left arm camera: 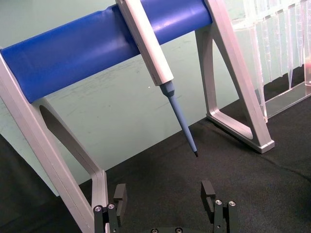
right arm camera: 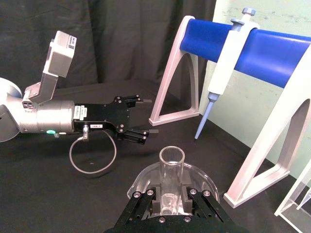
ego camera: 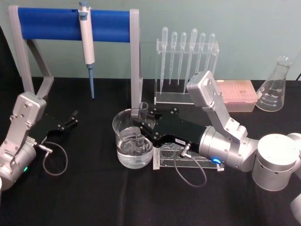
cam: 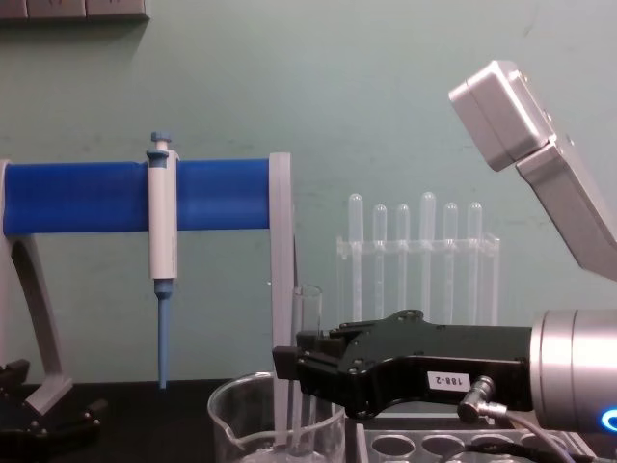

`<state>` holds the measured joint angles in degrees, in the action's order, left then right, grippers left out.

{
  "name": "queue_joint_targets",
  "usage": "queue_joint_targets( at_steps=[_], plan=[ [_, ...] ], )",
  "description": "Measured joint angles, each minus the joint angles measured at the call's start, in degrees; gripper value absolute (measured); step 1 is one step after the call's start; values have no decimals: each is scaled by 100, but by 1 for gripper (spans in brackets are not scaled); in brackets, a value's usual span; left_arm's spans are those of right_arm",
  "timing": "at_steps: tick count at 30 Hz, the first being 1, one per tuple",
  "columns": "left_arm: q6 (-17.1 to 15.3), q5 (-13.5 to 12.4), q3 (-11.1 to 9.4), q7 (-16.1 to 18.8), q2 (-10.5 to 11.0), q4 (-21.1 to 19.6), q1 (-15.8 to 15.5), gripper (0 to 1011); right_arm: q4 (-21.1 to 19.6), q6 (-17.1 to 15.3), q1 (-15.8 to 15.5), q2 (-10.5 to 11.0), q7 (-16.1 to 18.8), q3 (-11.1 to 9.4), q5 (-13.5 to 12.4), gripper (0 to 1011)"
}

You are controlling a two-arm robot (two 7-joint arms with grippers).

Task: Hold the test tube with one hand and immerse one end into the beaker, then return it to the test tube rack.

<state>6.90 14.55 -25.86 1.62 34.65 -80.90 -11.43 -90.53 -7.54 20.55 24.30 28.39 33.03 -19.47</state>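
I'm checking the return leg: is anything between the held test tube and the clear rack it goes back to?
Yes, the beaker's glass wall. The right gripper holds the test tube upright in the beaker; the rack lies beside the beaker, beneath that arm.

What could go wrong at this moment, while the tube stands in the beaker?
1. The right gripper holds the test tube upright with its lower end in the beaker. A sideways move might knock the tube against the glass wall.
2. The beaker holds liquid, so a bump might spill it.
3. The tube rack lies right beside the beaker, under the right arm, which might catch on it. The left gripper is open, off to the left.
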Motion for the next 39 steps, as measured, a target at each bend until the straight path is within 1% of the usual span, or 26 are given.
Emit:
queue_joint_targets(
  at_steps=[26,28,29,33,35,36,39],
  plan=[
    [0,0,0,0,0,0,0,1000,-1,-6,1,-5,1,-6,-5,238],
    [0,0,0,0,0,0,0,1000,-60,-66,46,-33,46,-71,-93,238],
    [0,0,0,0,0,0,0,1000,-60,-66,46,-33,46,-71,-93,239],
    [0,0,0,0,0,0,0,1000,-265,-222,118,-26,91,-196,-291,238],
    [1,0,0,0,0,0,0,1000,-351,-300,146,-9,110,-253,-394,238],
    [0,0,0,0,0,0,0,1000,-442,-362,170,16,128,-302,-485,238],
    [0,0,0,0,0,0,0,1000,-614,-431,212,77,133,-374,-609,238]
  ],
)
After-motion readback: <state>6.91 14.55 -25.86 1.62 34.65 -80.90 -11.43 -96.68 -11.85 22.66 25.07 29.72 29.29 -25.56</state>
